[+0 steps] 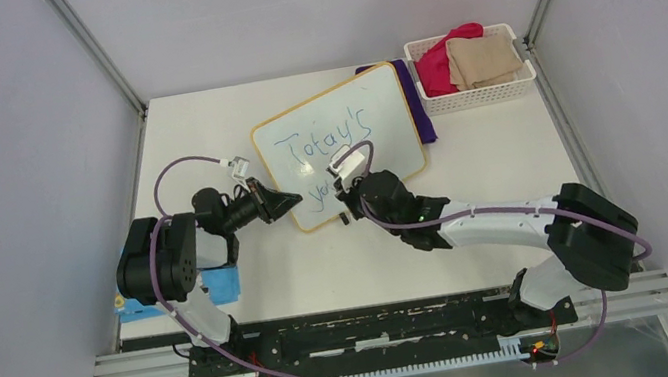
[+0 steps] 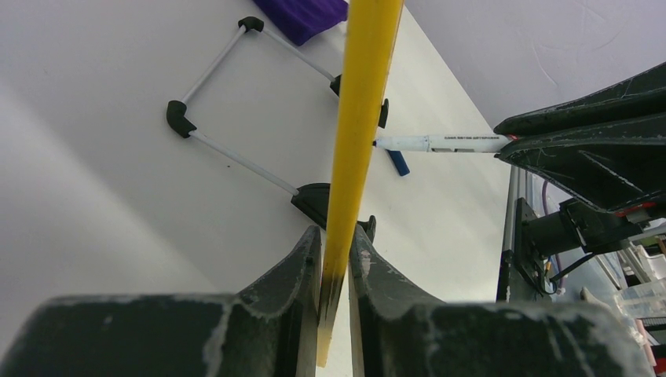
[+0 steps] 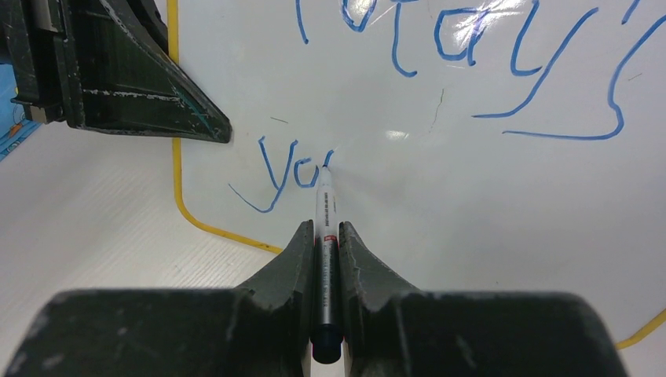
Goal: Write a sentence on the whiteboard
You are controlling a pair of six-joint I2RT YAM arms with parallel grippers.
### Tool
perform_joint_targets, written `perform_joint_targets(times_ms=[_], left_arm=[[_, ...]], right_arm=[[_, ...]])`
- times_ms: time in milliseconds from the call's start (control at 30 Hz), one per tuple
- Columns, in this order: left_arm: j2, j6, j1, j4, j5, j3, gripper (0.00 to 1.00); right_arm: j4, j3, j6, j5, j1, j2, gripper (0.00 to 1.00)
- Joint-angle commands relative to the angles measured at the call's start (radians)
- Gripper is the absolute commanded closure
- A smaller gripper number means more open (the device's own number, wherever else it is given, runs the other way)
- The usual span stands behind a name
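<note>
Right gripper, clamped on marker, is writing.
Left gripper is pinching the whiteboard by its left frame; it's probably light, stiff, sliding easily.

Open counter lies to the right of the whiteboard, and another bare stretch runs along the far left side. The board's near left corner is crowded. The left gripper clamps the frame there, and the right gripper, closed on a marker, sits just beside it. A wire stand occupies the counter behind the board. A white basket fills the far right corner, with a purple pad wedged between it and the board. A blue block sits by the left arm's base.
</note>
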Motion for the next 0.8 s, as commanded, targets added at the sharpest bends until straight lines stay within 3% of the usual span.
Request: perform_joint_targets(times_ms=[0,367,767], left_arm=[[0.007,0.060,-0.004,-0.078,-0.059,0.008,0.98],[0.005,0.061,-0.006,-0.079,-0.058,0.008,0.98],[0.004,0.066,-0.008,-0.085,-0.058,0.008,0.98]], right_arm=[[0.012,-0.030,0.016,0.015,-0.007,-0.008,1.00],[0.013,-0.079,0.021,0.045,-0.020,-0.048,1.00],[0.008,-0.006,0.004,0.037,-0.041,-0.044,1.00]])
